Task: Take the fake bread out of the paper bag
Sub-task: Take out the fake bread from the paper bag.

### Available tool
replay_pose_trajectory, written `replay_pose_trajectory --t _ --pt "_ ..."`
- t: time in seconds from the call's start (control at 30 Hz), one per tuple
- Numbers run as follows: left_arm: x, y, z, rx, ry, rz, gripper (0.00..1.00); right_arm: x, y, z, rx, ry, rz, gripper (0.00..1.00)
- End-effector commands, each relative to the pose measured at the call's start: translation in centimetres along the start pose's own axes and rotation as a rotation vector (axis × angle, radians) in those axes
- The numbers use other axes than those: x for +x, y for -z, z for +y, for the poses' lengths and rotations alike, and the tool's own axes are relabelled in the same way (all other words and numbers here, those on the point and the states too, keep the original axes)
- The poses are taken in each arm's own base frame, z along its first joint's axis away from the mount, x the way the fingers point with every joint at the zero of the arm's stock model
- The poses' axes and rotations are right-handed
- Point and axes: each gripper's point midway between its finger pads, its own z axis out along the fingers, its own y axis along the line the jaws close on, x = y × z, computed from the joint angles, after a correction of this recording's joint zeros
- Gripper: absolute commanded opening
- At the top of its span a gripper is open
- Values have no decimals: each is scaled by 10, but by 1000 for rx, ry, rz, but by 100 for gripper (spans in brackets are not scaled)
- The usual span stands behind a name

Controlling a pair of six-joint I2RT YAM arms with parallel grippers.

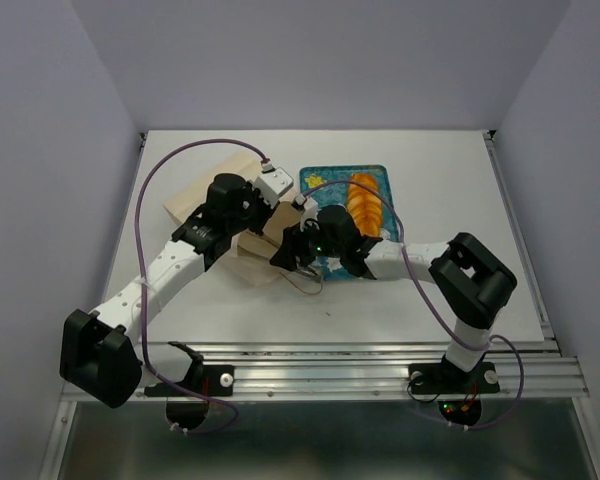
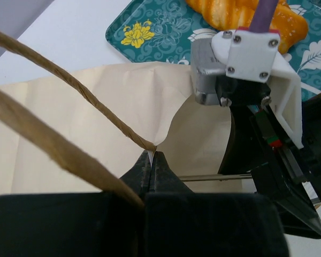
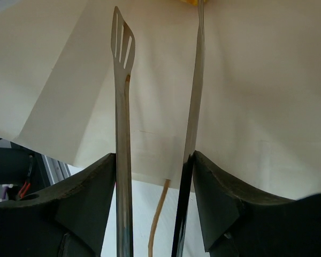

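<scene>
Lying flat on the table just left of the teal tray: the paper bag, pale beige, its mouth turned toward the tray's near left corner. On the tray, toward its right side: one piece of the fake bread, a long ridged loaf, glossy golden-orange, already outside the bag. No telling from these views where the roll or the croissant is. At the bag's mouth, on the side away from the tray: the left gripper, clenched tight on the paper edge right where a string handle meets it, lifting that edge so the mouth gapes. Between tray and bag: the right gripper, its two long thin metal blades spread apart with nothing clamped between them, reaching into the opening with beige paper on all sides. At the very top of the right wrist view, near one blade tip: a sliver of orange-yellow, too small to identify. Below the blades: a second length of string handle on the table.
</scene>
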Motion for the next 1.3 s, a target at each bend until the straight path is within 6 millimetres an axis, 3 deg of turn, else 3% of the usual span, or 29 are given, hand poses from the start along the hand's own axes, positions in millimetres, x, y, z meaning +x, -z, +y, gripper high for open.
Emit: replay_pose_trajectory --t 0.0,0.53,0.8,0.97,1.27 --pt "-36 2 7 -21 14 -89 0 -36 -11 21 -56 89 -123 63" --pt "-47 14 1 0 26 -148 0 -28 -37 22 -99 9 -89 69" --pt "-49 10 2 -6 25 -162 0 1 -49 14 -85 -133 -26 71" --pt "-52 9 0 0 27 -168 0 8 -55 4 -48 -154 -11 72" --pt "-50 4 -11 56 14 -165 0 21 -62 4 -85 -153 26 73"
